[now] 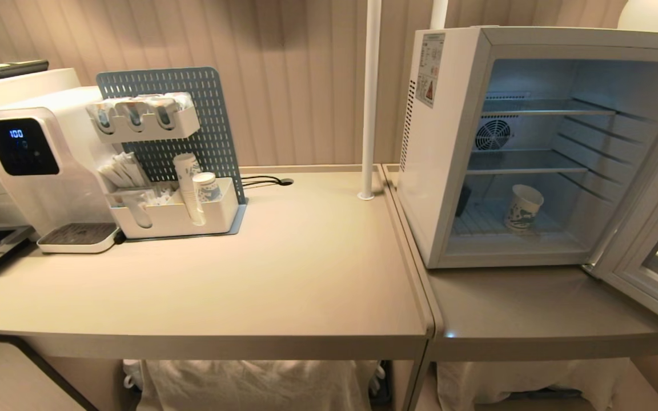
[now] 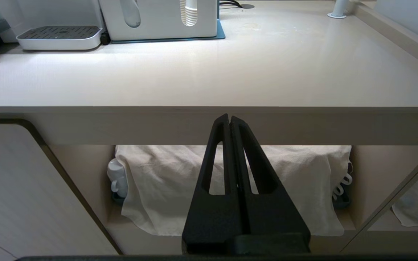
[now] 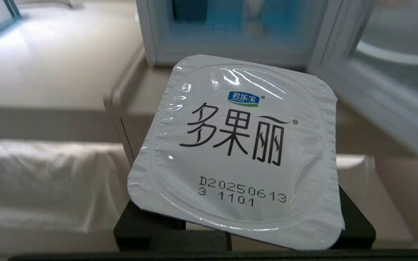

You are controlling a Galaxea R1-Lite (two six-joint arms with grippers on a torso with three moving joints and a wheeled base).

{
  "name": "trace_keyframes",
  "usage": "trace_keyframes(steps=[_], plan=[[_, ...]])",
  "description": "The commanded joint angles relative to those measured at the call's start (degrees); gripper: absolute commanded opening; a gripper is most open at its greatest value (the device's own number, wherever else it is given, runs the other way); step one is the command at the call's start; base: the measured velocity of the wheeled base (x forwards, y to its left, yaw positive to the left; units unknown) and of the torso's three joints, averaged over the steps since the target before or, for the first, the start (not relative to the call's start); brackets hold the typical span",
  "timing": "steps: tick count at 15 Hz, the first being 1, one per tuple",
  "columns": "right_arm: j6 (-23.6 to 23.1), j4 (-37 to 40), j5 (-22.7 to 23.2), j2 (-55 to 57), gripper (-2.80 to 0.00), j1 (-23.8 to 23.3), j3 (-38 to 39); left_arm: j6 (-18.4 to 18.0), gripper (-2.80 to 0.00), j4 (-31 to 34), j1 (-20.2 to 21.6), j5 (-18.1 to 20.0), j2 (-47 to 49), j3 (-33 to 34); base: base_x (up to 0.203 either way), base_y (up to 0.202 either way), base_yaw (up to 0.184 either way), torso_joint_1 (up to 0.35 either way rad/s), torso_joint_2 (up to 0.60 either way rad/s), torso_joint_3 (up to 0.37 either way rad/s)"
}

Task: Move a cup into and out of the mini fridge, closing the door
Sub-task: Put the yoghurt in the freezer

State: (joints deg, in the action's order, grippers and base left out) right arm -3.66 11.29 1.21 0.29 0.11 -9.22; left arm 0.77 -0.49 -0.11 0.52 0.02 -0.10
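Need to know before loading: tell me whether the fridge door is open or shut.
Open. The door is swung out to the right, and the fridge interior shows, with a paper cup on its floor.

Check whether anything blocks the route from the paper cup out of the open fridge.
Nothing visible does. The small white paper cup stands on the white mini fridge's floor, and the grey-framed glass door is swung wide open.

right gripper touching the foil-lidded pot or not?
Touching. In the right wrist view the pot sits between the right gripper's black fingers, held above the counter edge in front of the open fridge.
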Motion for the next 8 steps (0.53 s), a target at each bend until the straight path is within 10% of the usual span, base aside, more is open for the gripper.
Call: trace_keyframes(steps=[1, 8], plan=[[-0.1, 0.4, 0.3, 5.0, -2.8, 0.0, -8.6, 0.0, -2.8, 0.0, 0.0, 0.0, 0.0, 0.0, 0.0, 0.0, 0.0, 0.0, 0.0, 0.0], [-1.0, -7.8, 9.3, 49.1, -2.8, 0.3, -17.8, 0.2, -2.8, -0.1, 0.0, 0.0, 0.0, 0.0, 0.0, 0.0, 0.0, 0.0, 0.0, 0.0]])
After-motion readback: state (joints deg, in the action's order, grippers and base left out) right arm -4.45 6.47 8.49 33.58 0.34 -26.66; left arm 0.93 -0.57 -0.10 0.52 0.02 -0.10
